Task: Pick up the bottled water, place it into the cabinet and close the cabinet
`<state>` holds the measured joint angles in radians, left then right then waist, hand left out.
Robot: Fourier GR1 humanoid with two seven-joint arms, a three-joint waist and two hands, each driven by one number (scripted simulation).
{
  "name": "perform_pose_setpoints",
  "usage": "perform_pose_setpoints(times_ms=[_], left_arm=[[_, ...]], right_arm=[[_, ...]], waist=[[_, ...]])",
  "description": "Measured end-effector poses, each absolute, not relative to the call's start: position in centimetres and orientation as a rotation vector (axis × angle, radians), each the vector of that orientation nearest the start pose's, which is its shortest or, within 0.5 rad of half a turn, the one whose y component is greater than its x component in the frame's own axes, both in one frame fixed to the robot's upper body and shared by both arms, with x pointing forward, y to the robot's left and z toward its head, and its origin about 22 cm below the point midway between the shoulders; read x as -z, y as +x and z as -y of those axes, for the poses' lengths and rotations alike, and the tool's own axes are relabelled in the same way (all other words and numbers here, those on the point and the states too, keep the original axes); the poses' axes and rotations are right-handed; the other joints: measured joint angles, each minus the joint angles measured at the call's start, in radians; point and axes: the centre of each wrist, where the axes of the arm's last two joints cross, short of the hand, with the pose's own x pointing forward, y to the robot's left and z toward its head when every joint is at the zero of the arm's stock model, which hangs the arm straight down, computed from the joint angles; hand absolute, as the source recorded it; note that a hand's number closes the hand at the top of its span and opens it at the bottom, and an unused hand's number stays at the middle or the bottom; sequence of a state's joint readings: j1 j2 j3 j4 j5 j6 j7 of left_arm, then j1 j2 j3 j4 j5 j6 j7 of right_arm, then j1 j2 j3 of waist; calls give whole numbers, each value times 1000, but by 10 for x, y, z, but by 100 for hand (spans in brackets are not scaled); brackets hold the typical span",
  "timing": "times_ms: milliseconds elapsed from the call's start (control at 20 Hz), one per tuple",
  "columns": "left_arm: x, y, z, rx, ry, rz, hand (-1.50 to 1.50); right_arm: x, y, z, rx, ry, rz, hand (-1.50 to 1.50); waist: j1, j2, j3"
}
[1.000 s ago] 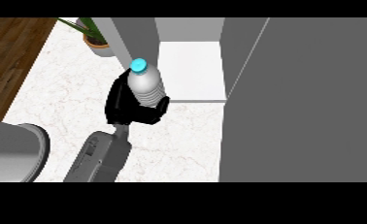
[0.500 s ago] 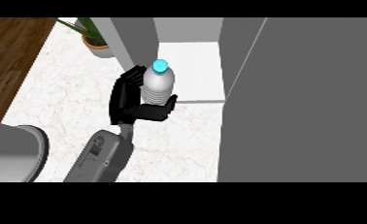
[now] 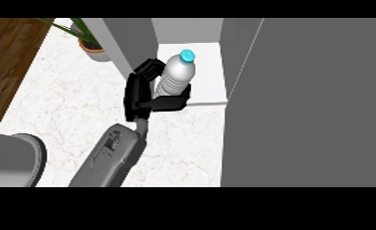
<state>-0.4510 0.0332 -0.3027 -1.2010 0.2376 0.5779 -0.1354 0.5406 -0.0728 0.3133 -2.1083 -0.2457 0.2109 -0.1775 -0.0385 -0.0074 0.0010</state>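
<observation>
Head view: left hand grasps the bottle at the cabinet opening; pickup done, placing underway, release and closing the door left.

One arm in view. Grey forearm enters from the lower edge at about 7 o'clock and runs up toward 12 o'clock, leaning slightly to 1 o'clock, narrowing to a thin wrist just below the hand.

Left hand: black, sits a little toward 10 o'clock from the view's centre, palm side turned toward 3 o'clock. Fingers curled out toward 3 o'clock, wrapped round the lower body of the bottled water. A further black part of the hand reaches up toward 12 o'clock beside the bottle's 9 o'clock side. Bottle tilts toward 1 o'clock in the grasp.

Right arm, right hand: neither shows.
</observation>
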Motion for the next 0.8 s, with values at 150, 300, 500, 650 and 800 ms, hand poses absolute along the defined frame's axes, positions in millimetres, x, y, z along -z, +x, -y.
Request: perform_pose_setpoints(times_ms=[150, 300, 500, 650, 800], left_arm=[[-23, 325, -113, -149, 137, 1662, 150], [-22, 325, -112, -145, 204, 1663, 150], [-20, 326, -110, -143, 266, 1667, 150], [-17, 327, -107, -125, 311, 1678, 150], [-13, 328, -106, -94, 379, 1690, 150]], right_arm=[[-44, 118, 207, 13, 482, 1772, -150], [-42, 120, 207, 12, 487, 1769, -150], [-41, 120, 210, 4, 486, 1765, -150], [-40, 122, 209, 4, 489, 1760, -150], [-44, 123, 208, 1, 497, 1768, -150]], waist=[[-2, -2, 1], [-9, -3, 3], [-15, -4, 4], [-15, -4, 5], [-20, -4, 7]])
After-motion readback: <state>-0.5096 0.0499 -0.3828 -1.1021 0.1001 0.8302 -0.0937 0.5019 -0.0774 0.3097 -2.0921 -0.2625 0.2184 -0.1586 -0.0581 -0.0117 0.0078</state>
